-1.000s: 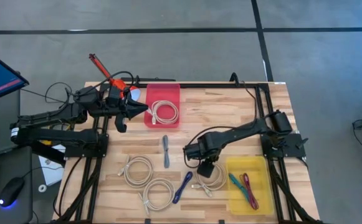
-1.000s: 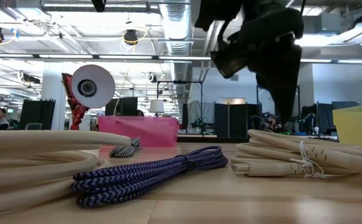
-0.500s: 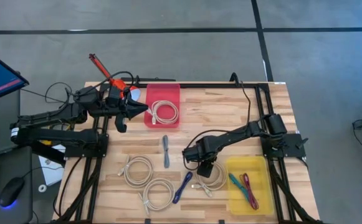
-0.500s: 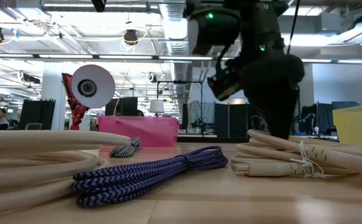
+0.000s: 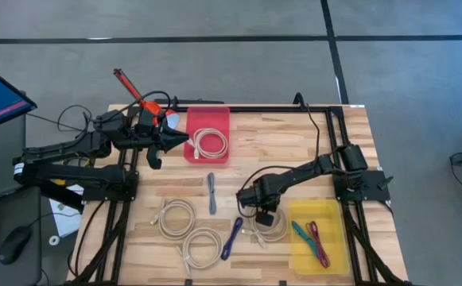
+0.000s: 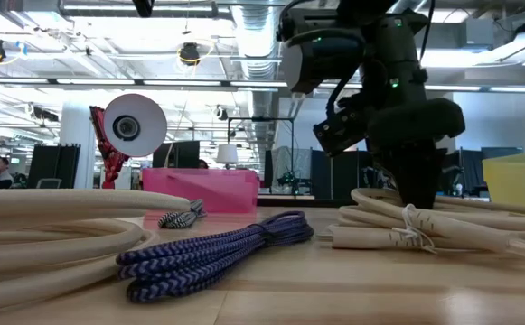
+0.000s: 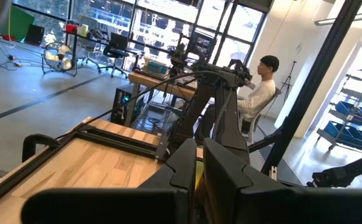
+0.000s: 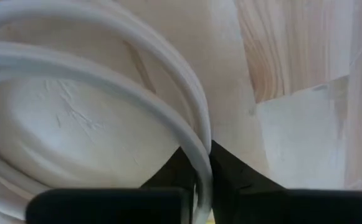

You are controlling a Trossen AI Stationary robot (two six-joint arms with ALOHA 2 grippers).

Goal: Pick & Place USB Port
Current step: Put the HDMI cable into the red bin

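Overhead, the right gripper (image 5: 265,218) is down on a coiled white USB cable (image 5: 273,229) beside the yellow plastic bin (image 5: 338,254), which holds two cables; the pink plastic bin (image 5: 191,127) holds one, four others lie loose; the left gripper (image 5: 181,139), fingers narrowed on nothing, waits by the pink bin. From its wrist, the right fingers (image 8: 230,171) pinch a white strand (image 8: 196,149); lifting and binning, I judge, remain.

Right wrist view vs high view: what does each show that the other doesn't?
Only the right wrist view shows the grip itself: the right gripper has its jaws shut on one strand of the white cable coil, with bare wood behind it.

Only the high view shows the layout: the pink bin holding a white cable, the yellow bin beside the right gripper, the purple cable, two more white coils, and the left gripper waiting by the pink bin.

Both show the right gripper on the white cable coil and the wooden table.
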